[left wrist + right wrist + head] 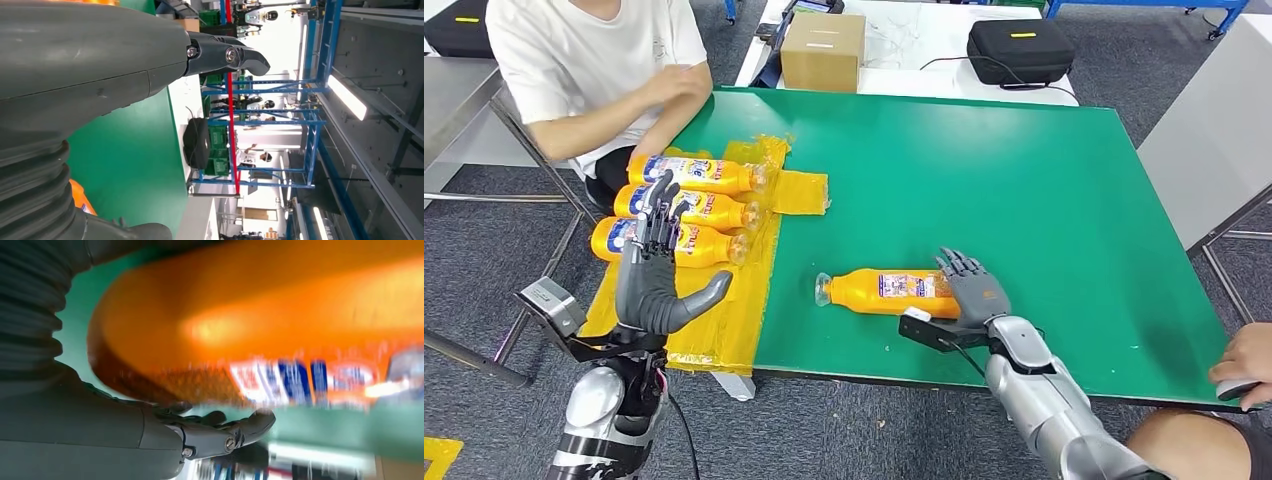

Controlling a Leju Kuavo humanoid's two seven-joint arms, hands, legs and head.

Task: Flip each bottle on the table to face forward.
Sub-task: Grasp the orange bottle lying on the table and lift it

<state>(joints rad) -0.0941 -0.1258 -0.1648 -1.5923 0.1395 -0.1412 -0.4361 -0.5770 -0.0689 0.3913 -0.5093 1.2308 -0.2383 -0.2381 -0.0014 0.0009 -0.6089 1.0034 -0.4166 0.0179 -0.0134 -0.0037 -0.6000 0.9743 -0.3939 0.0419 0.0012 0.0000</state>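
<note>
Your right hand is laid over the base end of the lone orange bottle, which lies on its side on the green surface, cap pointing toward the yellow sheet. The fingers reach straight past the bottle's far side. In the right wrist view the bottle sits right against the palm with the thumb tucked beneath it, so you appear to be cradling it, probably to roll it until the label faces front. The picture is blurred, so you can't be sure how firm the hold is.

The label already shows partly on top in the head view. Whether that counts as facing forward is your call.

Your left hand is raised above the near edge of the yellow sheet, fingers spread and upright, thumb out to the side, holding nothing. It reads as parked out of the way while the right hand works.

Beyond the left hand, three more bottles lie side by side on the yellow sheet, caps toward the middle of the green surface, labels up. They look like the sorted row this bottle belongs beside.

A person sits just past that row, arms near the bottles, so keep the left hand's swing small. Another person's hand rests at the surface's near corner, well apart from the lone bottle.
</note>
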